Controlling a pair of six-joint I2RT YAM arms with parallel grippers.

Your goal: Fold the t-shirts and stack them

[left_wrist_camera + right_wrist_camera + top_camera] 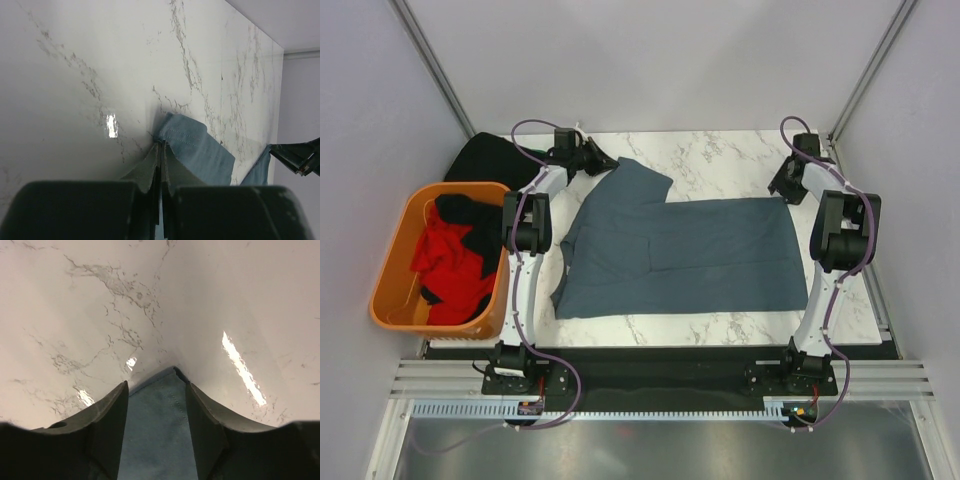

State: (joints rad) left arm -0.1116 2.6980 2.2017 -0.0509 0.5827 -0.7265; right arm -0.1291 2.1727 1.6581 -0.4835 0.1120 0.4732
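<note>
Two corners targeted | slate blue-grey t-shirt flat on marble table | left gripper pinches sleeve hem; right gripper spread, straddling hem corner | I read this as fold setup

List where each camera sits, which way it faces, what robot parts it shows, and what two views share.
Top external: fixed above and behind the arms, looking down on the marble table, blue-grey t-shirt and orange basket; both arms show whole.
Left wrist: on the left arm, looking across the table past the left gripper, shut on the shirt's edge.
Right wrist: on the right arm, looking down past the open right gripper at a shirt corner.
Shared: both wrist views show the same shirt.
</note>
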